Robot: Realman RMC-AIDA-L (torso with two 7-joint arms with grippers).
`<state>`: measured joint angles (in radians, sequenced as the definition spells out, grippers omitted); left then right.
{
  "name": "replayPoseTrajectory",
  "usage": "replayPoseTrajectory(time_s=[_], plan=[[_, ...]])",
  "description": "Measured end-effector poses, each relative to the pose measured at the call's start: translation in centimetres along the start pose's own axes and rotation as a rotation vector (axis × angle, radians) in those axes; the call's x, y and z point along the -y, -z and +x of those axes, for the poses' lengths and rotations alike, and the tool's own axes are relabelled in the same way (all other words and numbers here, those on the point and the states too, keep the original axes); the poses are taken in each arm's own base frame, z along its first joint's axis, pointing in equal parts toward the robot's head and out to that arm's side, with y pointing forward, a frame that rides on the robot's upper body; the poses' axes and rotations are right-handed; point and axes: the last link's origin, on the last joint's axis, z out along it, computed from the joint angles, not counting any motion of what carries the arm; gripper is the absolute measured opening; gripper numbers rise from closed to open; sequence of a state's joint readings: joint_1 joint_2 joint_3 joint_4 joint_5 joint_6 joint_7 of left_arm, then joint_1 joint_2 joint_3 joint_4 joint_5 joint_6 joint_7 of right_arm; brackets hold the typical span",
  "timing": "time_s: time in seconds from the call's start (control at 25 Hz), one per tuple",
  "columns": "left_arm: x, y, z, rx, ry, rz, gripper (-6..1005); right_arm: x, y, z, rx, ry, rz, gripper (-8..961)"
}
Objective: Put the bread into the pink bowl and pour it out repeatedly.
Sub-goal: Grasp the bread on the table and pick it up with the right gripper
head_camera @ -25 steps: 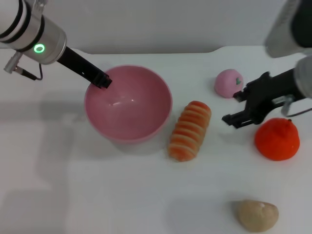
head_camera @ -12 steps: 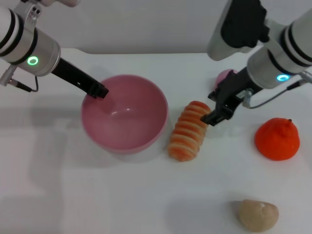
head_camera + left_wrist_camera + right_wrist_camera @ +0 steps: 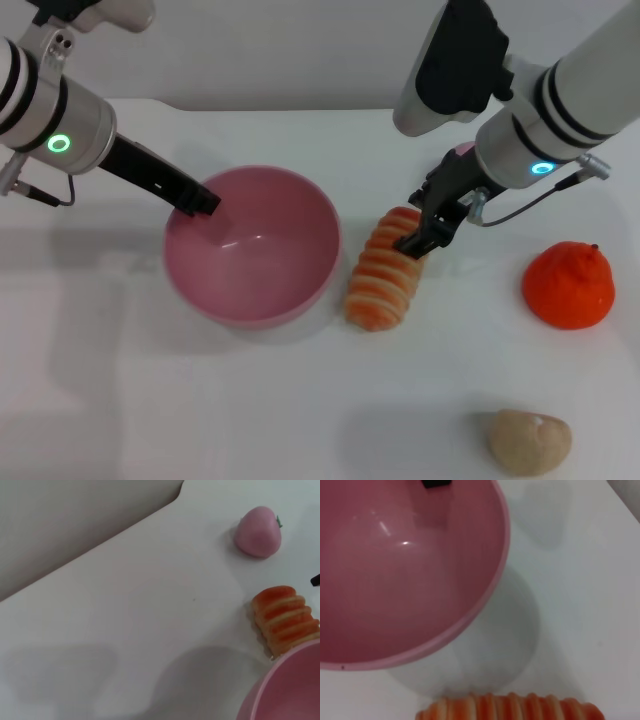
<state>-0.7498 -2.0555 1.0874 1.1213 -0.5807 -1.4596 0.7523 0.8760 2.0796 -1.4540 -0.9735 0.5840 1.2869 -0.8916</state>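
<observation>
Bread [image 3: 388, 268] lies on the table just right of the pink bowl [image 3: 252, 245] in the head view; the right gripper [image 3: 418, 240] is at its far end, closure unclear, and the left gripper [image 3: 203, 203] clamps the bowl's far-left rim. Left wrist view: bread [image 3: 285, 619] beside the bowl's rim [image 3: 265, 692], pink strawberry [image 3: 258, 532] beyond. Right wrist view: bowl [image 3: 405, 575], empty, bread [image 3: 510, 707] apart from it.

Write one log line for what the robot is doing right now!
left hand: at pink bowl rim | right hand: at far end of bread | bread: on table beside bowl | bowl: empty
</observation>
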Motion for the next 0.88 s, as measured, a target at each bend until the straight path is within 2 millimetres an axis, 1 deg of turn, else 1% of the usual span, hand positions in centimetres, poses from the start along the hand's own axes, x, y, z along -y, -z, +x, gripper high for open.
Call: replayPoseTrajectory(time_s=[0.32,0.48,0.88], plan=[[-0.1,-0.1,-0.2,-0.001,0.004,-0.008,79,-0.2,-1.2,0.2,0.024,-0.032,-0.016,650],[-0.1,-0.1,-0.4,-0.001,0.003,-0.010,79,-0.5,-1.7,0.7,0.028,-0.047,-0.025,646],[-0.2,-0.2,-0.5,-0.006,0.000,-0.021,79,-2.1,-3.3,1.3,0.036,-0.050,-0.064,611]])
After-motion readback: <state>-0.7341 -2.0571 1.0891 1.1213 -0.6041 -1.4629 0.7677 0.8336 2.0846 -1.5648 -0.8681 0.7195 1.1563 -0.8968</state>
